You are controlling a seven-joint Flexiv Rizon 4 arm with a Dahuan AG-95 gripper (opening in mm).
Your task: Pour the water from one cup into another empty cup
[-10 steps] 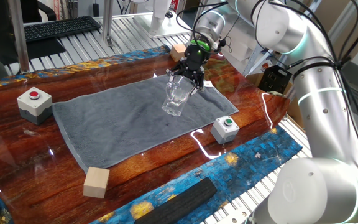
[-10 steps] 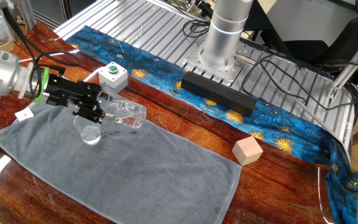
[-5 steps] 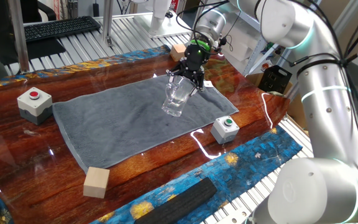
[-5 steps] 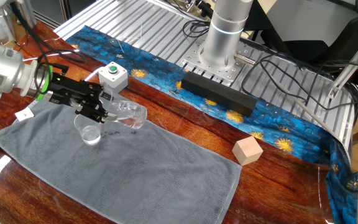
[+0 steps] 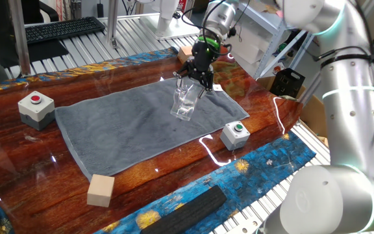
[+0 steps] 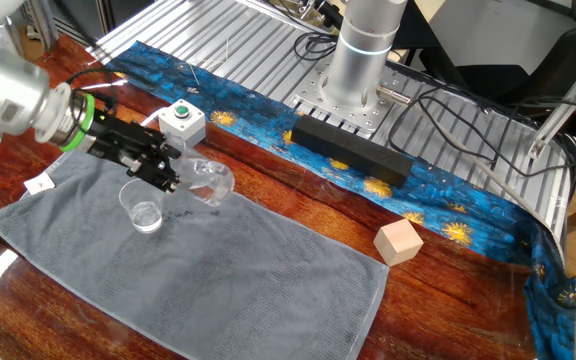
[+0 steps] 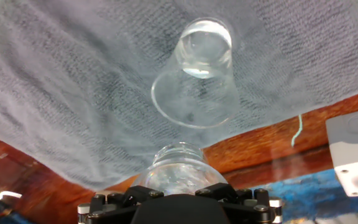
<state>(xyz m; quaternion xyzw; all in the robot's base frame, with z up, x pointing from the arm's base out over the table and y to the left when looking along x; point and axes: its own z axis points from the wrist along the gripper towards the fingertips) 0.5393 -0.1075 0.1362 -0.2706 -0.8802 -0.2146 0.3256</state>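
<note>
Since the earlier frames the gripper [image 6: 167,177] has been raised slightly and the mug [image 6: 210,181] swung back from its steeper tip, so that it is now held a little higher above the small glass [image 6: 143,207]. By the closed fingers, the mug is gripped at its near end; in the hand view the rounded glass body [image 7: 178,168] is seen clamped just above the black jaw housing. It is held tilted, almost on its side, with the open mouth pointing away from the arm, as shown in the other fixed view. The small glass [image 7: 196,81] is stood upright on the grey towel [image 6: 218,270], just below and beside the mug, apart from it. A faint shimmer of water [image 7: 201,59] is seen at the bottom of the small glass; whether any is left in the mug cannot be told. In one fixed view the two glasses overlap under the gripper [image 5: 195,77] and cannot be separated. A green-button box [image 6: 182,120] is placed on the wood just beyond the towel's edge, close to the mug, and a red-button box [image 5: 36,107] beside the towel's opposite end. A wooden block [image 6: 399,241] is set on the table [image 6: 438,290], well apart from the glasses.
</note>
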